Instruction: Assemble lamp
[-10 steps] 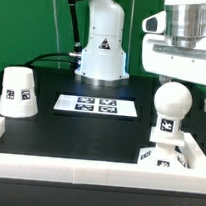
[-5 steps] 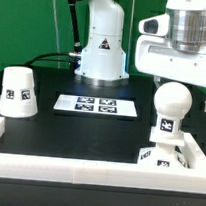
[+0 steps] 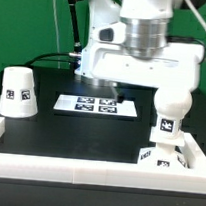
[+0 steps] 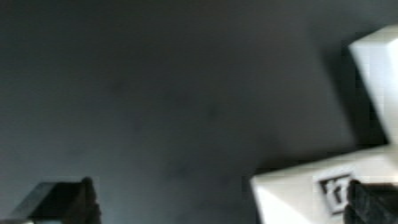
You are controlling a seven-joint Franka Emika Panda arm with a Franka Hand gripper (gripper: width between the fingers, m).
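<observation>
The round-topped bulb (image 3: 172, 104) stands upright on the square base block (image 3: 158, 157) at the exterior view's right, near the front wall. The cup-shaped shade (image 3: 17, 91) stands mouth down at the exterior view's left. My gripper (image 3: 116, 89) hangs in the air over the bare table, to the exterior view's left of the bulb and clear of it. In the wrist view my gripper (image 4: 217, 205) is open and empty, its dark fingertips (image 4: 63, 200) wide apart over the black table. A blurred white surface with a tag (image 4: 329, 185) lies by one finger; I cannot tell which part it is.
The white robot pedestal (image 3: 95, 52) stands at the back. A low white wall (image 3: 75, 172) runs along the front and sides of the black table (image 3: 68, 133). Cables run behind the pedestal at the exterior view's left.
My arm has swung from above the bulb toward the exterior view's left and now hangs over the bare table. The bulb, base and shade have not moved.
</observation>
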